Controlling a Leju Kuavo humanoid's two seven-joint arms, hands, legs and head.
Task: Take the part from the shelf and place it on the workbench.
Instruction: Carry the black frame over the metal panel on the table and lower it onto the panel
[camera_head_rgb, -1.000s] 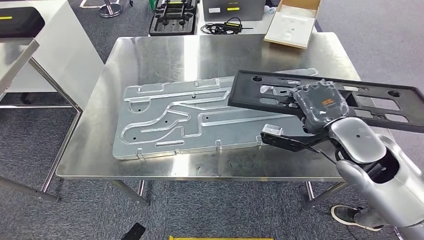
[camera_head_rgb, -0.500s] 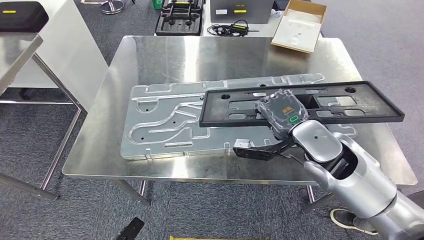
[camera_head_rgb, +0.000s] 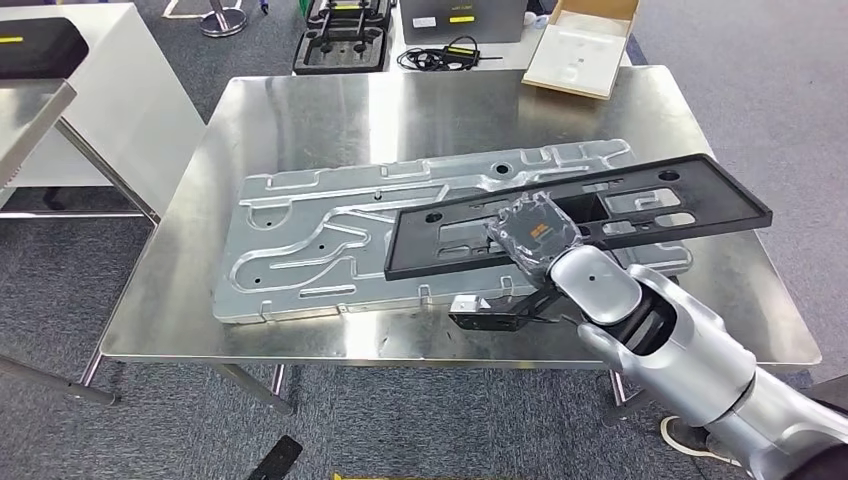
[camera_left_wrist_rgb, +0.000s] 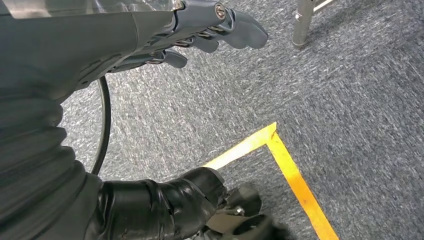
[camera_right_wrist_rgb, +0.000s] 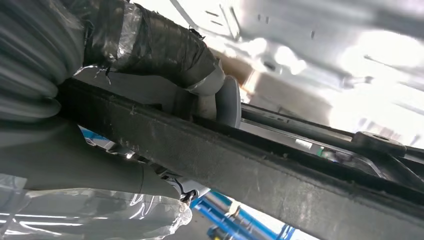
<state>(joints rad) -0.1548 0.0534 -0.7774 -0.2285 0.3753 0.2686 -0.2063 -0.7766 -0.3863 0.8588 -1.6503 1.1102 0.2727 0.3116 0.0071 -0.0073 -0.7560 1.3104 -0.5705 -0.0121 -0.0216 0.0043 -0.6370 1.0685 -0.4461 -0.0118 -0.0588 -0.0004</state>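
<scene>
R hand (camera_head_rgb: 533, 232) grips black frame part (camera_head_rgb: 640, 205) above steel workbench (camera_head_rgb: 300, 115).
Part tilted over silver panel (camera_head_rgb: 320, 240); contact w/ it unclear. L hand (camera_left_wrist_rgb: 200, 35) holds nothing, fingers slightly apart. No legible writing.

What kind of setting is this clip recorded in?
Probably a workshop or factory test area: a steel workbench holds a stamped metal panel, the right hand grips a black frame part, and yellow floor tape marks the grey carpet.
</scene>
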